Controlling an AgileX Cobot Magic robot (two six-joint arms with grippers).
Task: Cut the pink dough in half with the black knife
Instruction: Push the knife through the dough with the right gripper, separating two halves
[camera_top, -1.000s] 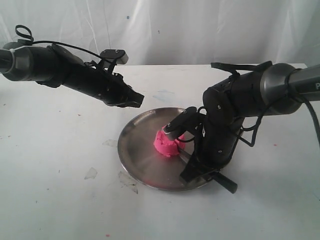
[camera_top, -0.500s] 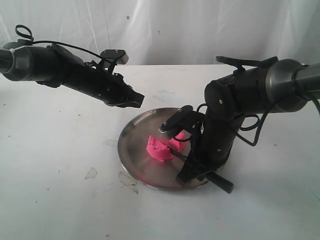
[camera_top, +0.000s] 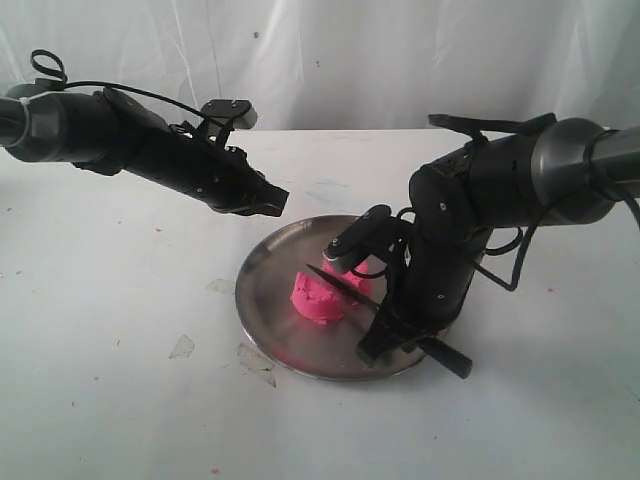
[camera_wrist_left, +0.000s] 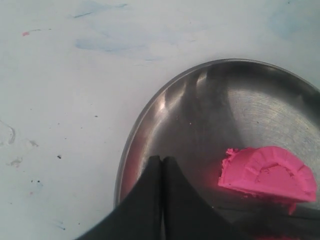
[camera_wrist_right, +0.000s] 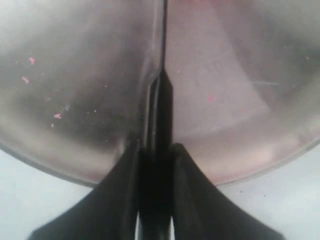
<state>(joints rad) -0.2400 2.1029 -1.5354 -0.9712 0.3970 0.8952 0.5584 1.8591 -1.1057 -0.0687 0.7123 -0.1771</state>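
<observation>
The pink dough lies on the steel plate (camera_top: 250, 300) as two pieces. One half (camera_top: 318, 298) sits near the plate's middle and the other half (camera_top: 358, 281) shows partly behind the blade. The left wrist view shows one half-round piece (camera_wrist_left: 267, 175). My right gripper (camera_top: 392, 338) (camera_wrist_right: 156, 147) is shut on the handle of the black knife (camera_top: 345, 288) (camera_wrist_right: 163, 100). The blade slants just above the gap between the halves. My left gripper (camera_top: 270, 197) (camera_wrist_left: 161, 160) is shut on nothing and hovers over the plate's far left rim (camera_wrist_left: 131, 150).
Torn clear scraps (camera_top: 182, 346) (camera_top: 256, 361) lie on the white table left of the plate. Pink crumbs (camera_wrist_right: 31, 61) dot the plate's surface. The knife's handle end (camera_top: 452, 363) sticks out past the plate's near right rim. A white curtain hangs behind.
The single dough lump has parted into two halves, the left one sliding left. The knife blade has come up out of the dough. The left arm has not moved.
</observation>
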